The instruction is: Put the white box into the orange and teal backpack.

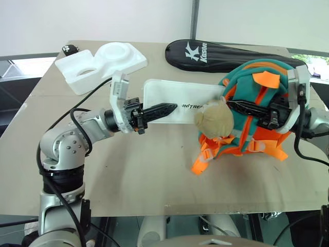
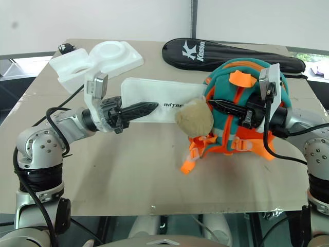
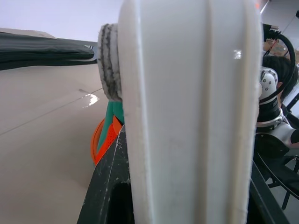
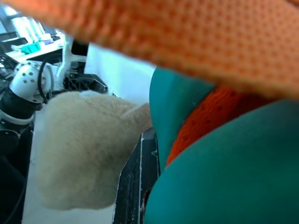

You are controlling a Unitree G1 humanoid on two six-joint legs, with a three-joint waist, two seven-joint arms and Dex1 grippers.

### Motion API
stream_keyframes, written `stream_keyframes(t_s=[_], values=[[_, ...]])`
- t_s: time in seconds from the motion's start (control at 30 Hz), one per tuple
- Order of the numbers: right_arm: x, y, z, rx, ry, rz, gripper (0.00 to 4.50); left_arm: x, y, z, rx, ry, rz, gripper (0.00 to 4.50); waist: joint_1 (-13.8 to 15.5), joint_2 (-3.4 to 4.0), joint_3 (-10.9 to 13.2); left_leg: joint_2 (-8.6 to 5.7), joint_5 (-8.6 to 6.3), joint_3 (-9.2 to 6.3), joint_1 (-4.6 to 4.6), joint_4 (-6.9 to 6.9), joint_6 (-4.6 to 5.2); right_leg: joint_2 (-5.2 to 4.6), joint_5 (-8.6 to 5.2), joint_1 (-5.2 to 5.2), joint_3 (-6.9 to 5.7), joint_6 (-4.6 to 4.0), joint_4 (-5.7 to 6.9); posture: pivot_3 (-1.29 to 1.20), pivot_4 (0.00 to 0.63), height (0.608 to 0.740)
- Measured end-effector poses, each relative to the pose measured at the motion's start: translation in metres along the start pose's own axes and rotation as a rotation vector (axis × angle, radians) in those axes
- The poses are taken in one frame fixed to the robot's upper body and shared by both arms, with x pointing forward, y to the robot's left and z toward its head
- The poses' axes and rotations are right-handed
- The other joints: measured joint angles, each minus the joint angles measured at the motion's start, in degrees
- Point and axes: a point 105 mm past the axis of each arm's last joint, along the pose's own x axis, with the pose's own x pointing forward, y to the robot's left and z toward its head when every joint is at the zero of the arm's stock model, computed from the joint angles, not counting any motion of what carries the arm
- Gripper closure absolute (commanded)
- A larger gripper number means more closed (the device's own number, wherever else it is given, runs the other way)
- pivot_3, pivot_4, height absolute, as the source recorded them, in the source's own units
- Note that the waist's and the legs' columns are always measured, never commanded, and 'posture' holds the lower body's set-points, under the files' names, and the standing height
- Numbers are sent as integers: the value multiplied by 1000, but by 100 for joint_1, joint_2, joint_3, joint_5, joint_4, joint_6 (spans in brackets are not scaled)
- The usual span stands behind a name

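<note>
White box (image 1: 181,101) is held up above mid-table, its far end tucked behind the plush toy (image 1: 214,118) and against the orange and teal backpack (image 1: 257,98).

Nearest me: left gripper (image 1: 163,110) pinches the box's left end, fingers level and reaching right; in the left wrist view the box edge stands between them. Right gripper (image 1: 237,106) is pressed together on the backpack's front fabric by the orange zip line.

Risks as I judge them:
- I cannot see the bag mouth properly open. If the right hand holds only a fold, the box will butt the fabric and shove the backpack off its spot.
- Plush toy sits right in the box's path and may jam the entry.
- Left grip is on a thin edge; carrying could let the box swing or slip.

Far side: foam block (image 1: 100,64) and black racket case (image 1: 226,55), both well apart, no hazard.
</note>
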Motion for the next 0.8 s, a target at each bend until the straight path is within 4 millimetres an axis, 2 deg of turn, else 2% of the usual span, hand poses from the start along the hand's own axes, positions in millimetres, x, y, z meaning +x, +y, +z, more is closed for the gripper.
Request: stream_keyframes(t_s=[0.1, 0.2, 0.53, 0.67, 0.8], values=[[-15, -14, -22, -52, 119, -95, 4425, 0, -2, 6, 3, -14, -8, 3381, 8, -1, -1, -2, 0, 3, 0, 3, 0, -2, 0, 1, 3, 0, -3, 0, 150, 740], [-19, -19, -28, -72, 139, -116, 4425, 1, -4, 11, 7, -34, -24, 3381, -11, -1, -1, -1, 0, 6, 4, 3, 0, 0, 0, 1, 9, 1, -2, 0, 150, 740], [-22, -22, -29, -73, 159, -116, 4425, 4, -7, 19, 49, -39, -42, 3381, 10, -2, -1, -3, 0, 4, 5, 8, 0, 0, 1, 10, 8, 1, -4, 0, 150, 740], [-22, -18, -27, -23, 136, -93, 4425, 8, -7, 13, 133, 7, -54, 3381, 18, -2, -1, -3, 0, 4, 6, 7, 0, 0, 0, 10, 8, 0, -4, 0, 150, 740], [-21, -9, -14, 83, 52, -29, 4425, 17, -5, -3, 218, 43, -59, 3381, 15, -1, -1, -3, 0, 4, 6, 6, 0, 0, 1, 9, 9, 0, -4, 0, 150, 740]])
